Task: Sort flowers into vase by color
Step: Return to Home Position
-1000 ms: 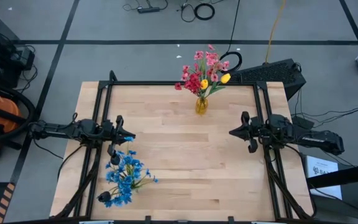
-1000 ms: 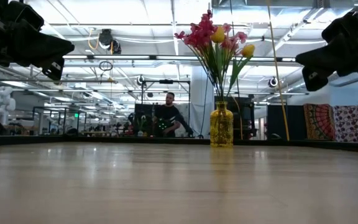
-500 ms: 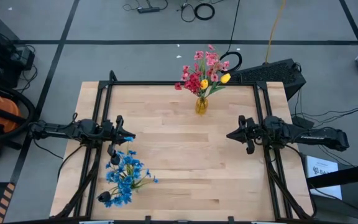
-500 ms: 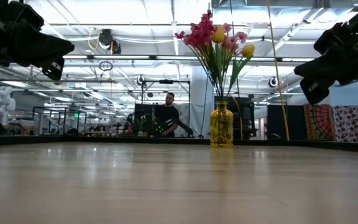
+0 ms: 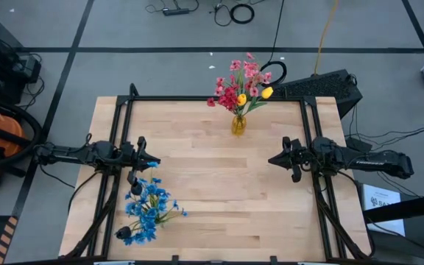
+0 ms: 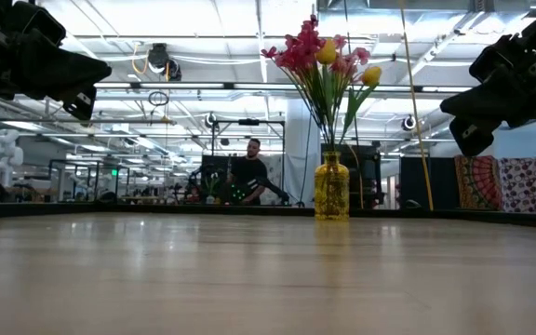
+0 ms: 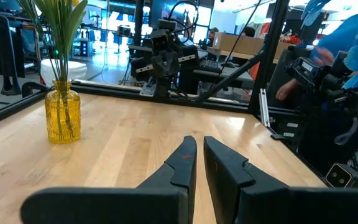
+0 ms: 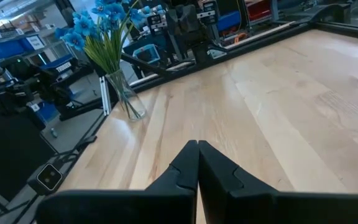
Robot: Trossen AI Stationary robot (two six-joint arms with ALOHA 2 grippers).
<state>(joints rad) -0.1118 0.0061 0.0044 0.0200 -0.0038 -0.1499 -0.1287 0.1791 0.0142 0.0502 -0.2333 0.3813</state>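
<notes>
High view shows you both arms stretched level over the table (image 5: 219, 191), one on each side of the yellow vase (image 5: 238, 125) and nearer the front edge than it, their tips pointing inward at each other. The left gripper (image 5: 155, 160) hangs well left of that vase. Your left wrist view shows its fingers nearly together with only a thin slit between them, holding nothing. The right gripper (image 5: 271, 160) hangs well right of the vase, fingers pressed together and empty.

Pink and red flowers (image 5: 238, 85) with yellow buds (image 5: 266, 93) stand fanned out in the yellow vase. The blue flowers (image 5: 147, 208), with dark heads (image 5: 124, 233) among them, stand in a clear vase (image 8: 129, 99). That vase is well apart from the yellow vase, toward the near left, just beside the left gripper.
</notes>
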